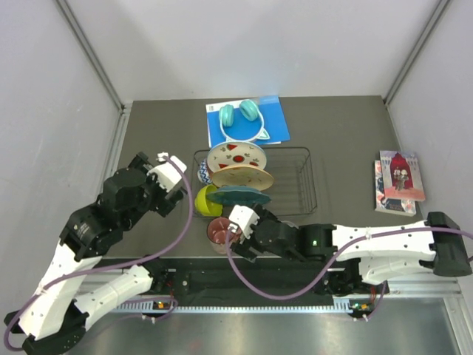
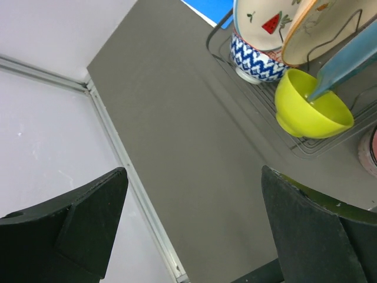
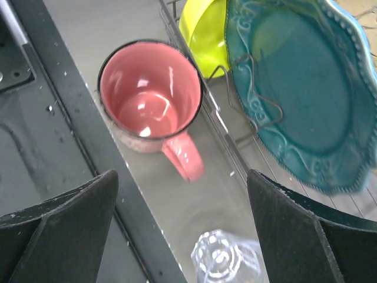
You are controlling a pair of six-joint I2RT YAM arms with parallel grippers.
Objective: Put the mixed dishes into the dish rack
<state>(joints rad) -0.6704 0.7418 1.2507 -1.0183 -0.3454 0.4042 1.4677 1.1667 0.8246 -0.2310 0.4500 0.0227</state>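
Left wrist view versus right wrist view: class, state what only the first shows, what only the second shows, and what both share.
Only the left wrist view: the small patterned bowl, the watermelon plate and the cream-orange floral plate, in the dish rack. Only the right wrist view: the clear glass and the whole pink mug, both outside the rack. Shared: the lime-green bowl, the teal plate and rack wires; a pink sliver at the left view's edge may be the mug.

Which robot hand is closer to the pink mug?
Right. The right gripper hangs just above the pink mug, outside the dish rack's near-left corner. The left gripper sits farther away, over the table left of the rack.
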